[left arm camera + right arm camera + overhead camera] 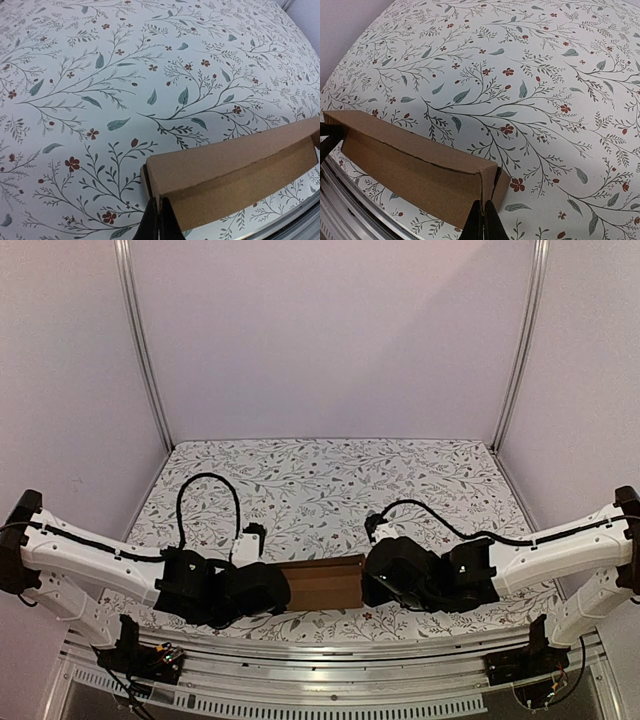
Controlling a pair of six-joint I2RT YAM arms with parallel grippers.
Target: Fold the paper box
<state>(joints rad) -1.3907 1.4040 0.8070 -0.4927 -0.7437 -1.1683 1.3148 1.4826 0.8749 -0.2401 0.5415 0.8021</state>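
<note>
Paper box (322,583): count one. It's a closed-up low rectangular block of plain brown cardboard, every visible face unprinted. It lies on the floral tablecloth (330,480) with its long side parallel to the near table edge and close to it, midway between the two arms.

Grippers: two, one at each short end of the box.
- left gripper (286,594): fingers pressed together, tips at the box's left end. In the left wrist view the closed tips (159,222) sit right under the end corner of the box (235,170). Can't tell whether a cardboard edge is caught between them.
- right gripper (366,586): fingers also pressed together, at the right end. In the right wrist view the tips (484,222) meet the end seam of the box (415,170), where a flap edge stands slightly proud. Same doubt about a pinch.

Cables: two black loops, one per arm (208,490) (430,510), arching over the cloth behind the wrists.

Edges and room:
- the aluminium rail (330,650) runs just in front of the box
- the cloth stretches from the box back to the rear wall (330,340)
- two upright metal posts (142,340) (522,340) stand at the rear corners
</note>
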